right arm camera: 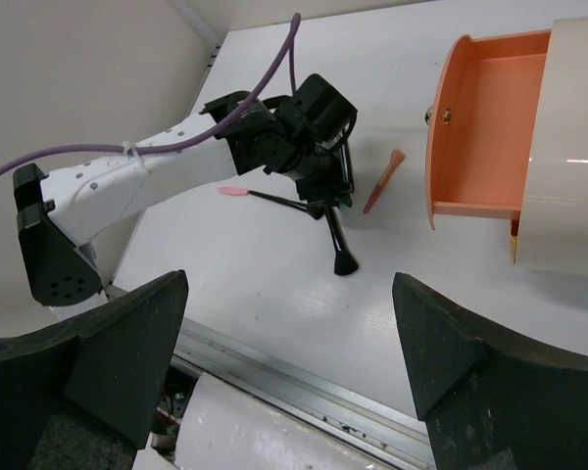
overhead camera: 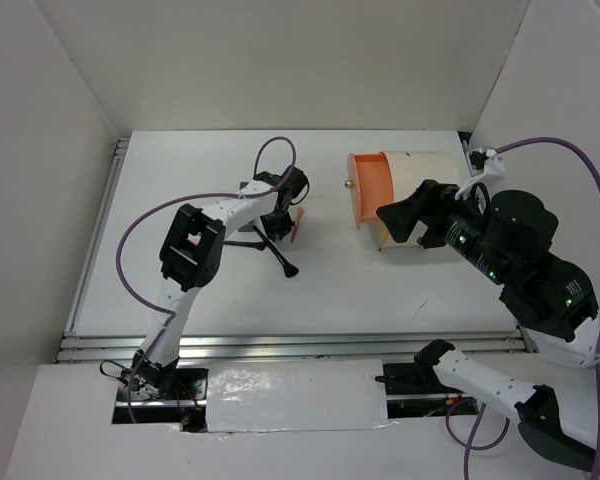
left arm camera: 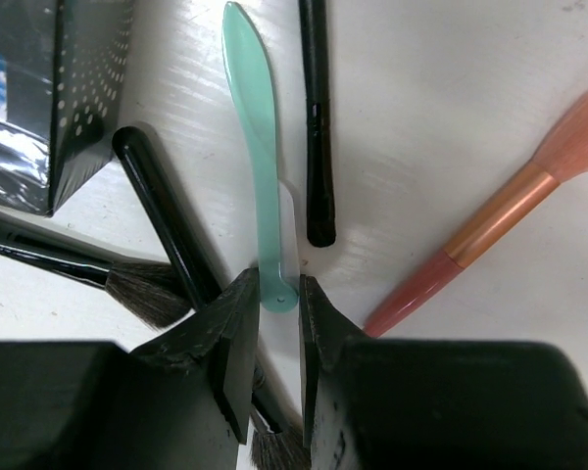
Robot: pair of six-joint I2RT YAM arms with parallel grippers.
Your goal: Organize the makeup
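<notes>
In the left wrist view my left gripper sits low over the makeup pile, its jaws closed on the round end of a mint-green spatula that lies flat on the table. Around it lie a thin black stick, black brushes, a dark grey box and an orange-pink brush. In the top view that gripper is over the pile, left of the orange-pink brush. A pink-tipped applicator shows in the right wrist view. My right gripper is open and empty, above the table.
A cream drum-shaped box lies at the right with its orange drawer pulled open toward the pile; the drawer looks empty. My right gripper hovers just in front of it. A black brush points toward the near edge.
</notes>
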